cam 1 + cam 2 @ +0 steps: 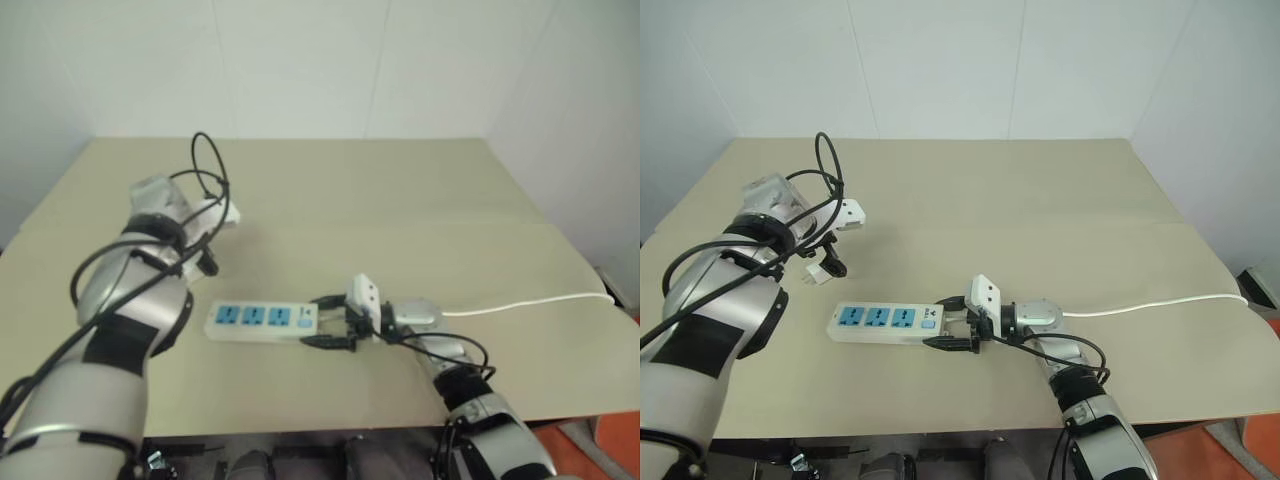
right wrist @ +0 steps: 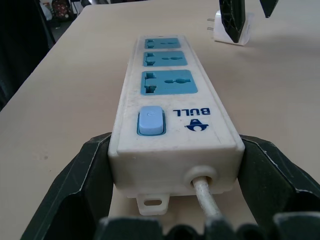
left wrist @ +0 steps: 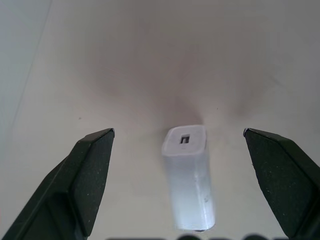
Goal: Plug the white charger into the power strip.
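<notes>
The power strip (image 1: 885,322) lies flat on the tan table (image 1: 1040,200), a long white bar with three blue socket faces and a blue end switch (image 2: 150,120). My right gripper (image 1: 952,322) is shut on its switch end, one black finger (image 2: 85,185) pressed against each long side. The white charger (image 3: 189,175) lies on its side on the table, left of and beyond the strip. My left gripper (image 3: 178,132) hangs open right over it and points steeply down. Its fingers (image 3: 90,175) stand wide on either side of the charger and touch nothing.
A thin white cord (image 1: 1160,305) runs from the strip's gripped end across the table to the right edge. Loose black cables loop over my left wrist (image 1: 205,165). White walls close the table's far side. Bare tabletop lies beyond and right of the strip.
</notes>
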Available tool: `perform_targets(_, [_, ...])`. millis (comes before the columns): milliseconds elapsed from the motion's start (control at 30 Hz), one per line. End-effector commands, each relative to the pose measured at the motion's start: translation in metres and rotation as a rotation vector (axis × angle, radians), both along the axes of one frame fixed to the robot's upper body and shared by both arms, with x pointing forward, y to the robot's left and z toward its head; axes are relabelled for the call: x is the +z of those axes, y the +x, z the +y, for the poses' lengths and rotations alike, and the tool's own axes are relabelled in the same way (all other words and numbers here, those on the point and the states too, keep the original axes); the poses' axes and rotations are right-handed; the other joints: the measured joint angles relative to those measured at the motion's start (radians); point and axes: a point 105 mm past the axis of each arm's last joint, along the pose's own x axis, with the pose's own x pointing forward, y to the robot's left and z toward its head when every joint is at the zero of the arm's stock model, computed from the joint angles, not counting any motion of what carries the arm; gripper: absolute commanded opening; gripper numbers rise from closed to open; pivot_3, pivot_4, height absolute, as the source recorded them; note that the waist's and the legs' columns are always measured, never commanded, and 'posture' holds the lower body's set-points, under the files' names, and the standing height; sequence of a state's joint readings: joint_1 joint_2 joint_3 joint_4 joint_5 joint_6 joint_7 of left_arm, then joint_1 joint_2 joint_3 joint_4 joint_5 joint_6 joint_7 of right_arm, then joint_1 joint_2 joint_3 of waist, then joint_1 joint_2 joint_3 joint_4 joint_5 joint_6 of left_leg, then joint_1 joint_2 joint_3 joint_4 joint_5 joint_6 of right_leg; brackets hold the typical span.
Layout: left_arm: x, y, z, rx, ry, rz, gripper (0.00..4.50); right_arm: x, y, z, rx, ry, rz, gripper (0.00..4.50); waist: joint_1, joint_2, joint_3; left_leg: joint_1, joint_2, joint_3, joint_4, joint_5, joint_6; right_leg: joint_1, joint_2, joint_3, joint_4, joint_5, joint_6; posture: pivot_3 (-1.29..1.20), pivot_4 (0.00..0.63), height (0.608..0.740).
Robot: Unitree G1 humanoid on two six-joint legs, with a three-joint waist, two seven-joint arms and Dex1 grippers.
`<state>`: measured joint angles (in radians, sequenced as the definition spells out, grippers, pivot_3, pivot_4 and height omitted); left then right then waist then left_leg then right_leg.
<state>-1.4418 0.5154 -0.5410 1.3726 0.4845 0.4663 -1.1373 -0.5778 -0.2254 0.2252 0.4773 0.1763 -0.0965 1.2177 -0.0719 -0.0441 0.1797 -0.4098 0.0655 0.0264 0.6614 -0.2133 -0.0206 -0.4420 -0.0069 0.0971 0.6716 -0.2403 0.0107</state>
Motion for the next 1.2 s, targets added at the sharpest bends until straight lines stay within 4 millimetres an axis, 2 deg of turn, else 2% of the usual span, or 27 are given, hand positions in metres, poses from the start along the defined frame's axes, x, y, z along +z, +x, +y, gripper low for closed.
perform_targets(33, [0.001, -0.001, 0.007, 0.031, 0.014, -0.004, 4.5, 0.009, 0.001, 0.004, 0.011, 0.018, -0.05, 3.41, 0.0, 0.0, 0.0, 0.0, 0.0, 0.0, 0.0, 0.0, 0.0, 0.0, 0.0, 0.0, 0.0, 0.0, 0.0, 0.0, 0.15, 0.74])
perform_targets(67, [0.0, -0.002, 0.009, 0.029, 0.024, 0.004, 4.5, 0.009, 0.001, 0.004, 0.009, 0.017, -0.05, 3.41, 0.0, 0.0, 0.0, 0.0, 0.0, 0.0, 0.0, 0.0, 0.0, 0.0, 0.0, 0.0, 0.0, 0.0, 0.0, 0.0, 0.15, 0.74])
perform_targets(167, [-0.003, -0.002, 0.009, 0.048, 0.005, 0.001, 3.88, 0.009, 0.002, 0.003, 0.003, 0.017, -0.05, 3.41, 0.0, 0.0, 0.0, 0.0, 0.0, 0.0, 0.0, 0.0, 0.0, 0.0, 0.0, 0.0, 0.0, 0.0, 0.0, 0.0, 0.15, 0.74])
perform_targets(467, [-0.006, -0.001, 0.008, 0.049, 0.011, -0.01, 1.08, 0.011, 0.004, 0.002, -0.006, 0.02, -0.054, 3.41, 0.0, 0.0, 0.0, 0.001, 0.0, 0.0, 0.0, 0.0, 0.0, 0.0, 0.0, 0.0, 0.0, 0.0, 0.0, 0.0, 0.15, 0.74])
perform_targets(600, [0.003, 0.003, -0.002, 0.036, -0.063, -0.045, 0.98, 0.009, 0.003, 0.0, -0.008, 0.013, -0.05, 3.41, 0.001, 0.0, 0.0, 0.001, 0.0, 0.0, 0.0, 0.0, 0.0, 0.001, 0.0, 0.0, 0.0, 0.0, 0.0, 0.0, 0.15, 0.74])
perform_targets(733, [0.023, 0.009, -0.015, 0.003, -0.14, -0.103, 0.98, 0.007, 0.002, -0.001, -0.006, 0.005, -0.048, 3.41, 0.002, 0.0, 0.0, 0.001, 0.0, 0.0, 0.0, 0.0, 0.0, 0.001, 0.0, 0.0, 0.0, 0.0, 0.0, 0.0, 0.15, 0.74])
perform_targets(867, [0.062, 0.014, -0.039, -0.075, -0.344, -0.194, 0.98, 0.006, 0.001, -0.002, -0.002, 0.003, -0.047, 3.41, 0.003, 0.0, 0.0, 0.0, 0.0, 0.0, 0.0, 0.0, 0.0, 0.001, 0.0, 0.0, 0.0, 0.0, 0.0, 0.0, 0.15, 0.74])
perform_targets(967, [0.108, 0.011, -0.064, -0.233, -0.649, -0.317, 0.98, 0.006, 0.0, -0.002, 0.002, 0.004, -0.045, 3.41, 0.001, 0.0, 0.0, 0.0, 0.0, 0.0, 0.0, 0.0, 0.0, 0.001, -0.001, -0.001, 0.0, 0.0, 0.0, 0.0, 0.15, 0.74])
perform_targets(1033, [0.13, 0.007, -0.071, -0.326, -0.83, -0.41, 0.98, 0.007, -0.001, -0.003, 0.006, 0.005, -0.044, 3.41, -0.001, 0.0, 0.0, 0.001, 0.0, 0.0, 0.0, 0.0, 0.0, 0.001, -0.001, 0.0, 0.0, 0.0, 0.0, 0.0, 0.15, 0.74])
perform_targets(1100, [0.136, 0.002, -0.072, -0.45, -0.948, -0.536, 0.98, 0.006, -0.002, -0.003, 0.014, 0.005, -0.037, 3.41, -0.002, 0.0, 0.0, 0.002, 0.0, 0.0, 0.0, 0.0, 0.0, 0.001, -0.001, 0.0, 0.001, 0.0, 0.0, 0.0, 0.15, 0.74])
perform_targets(1200, [0.125, -0.015, -0.07, -0.586, -1.03, -0.553, 0.98, 0.005, -0.004, -0.003, 0.022, 0.004, -0.032, 3.41, -0.002, 0.001, -0.001, 0.006, 0.0, 0.001, 0.0, 0.0, 0.0, 0.003, -0.002, 0.001, 0.004, 0.0, 0.0, 0.0, 0.15, 0.74])
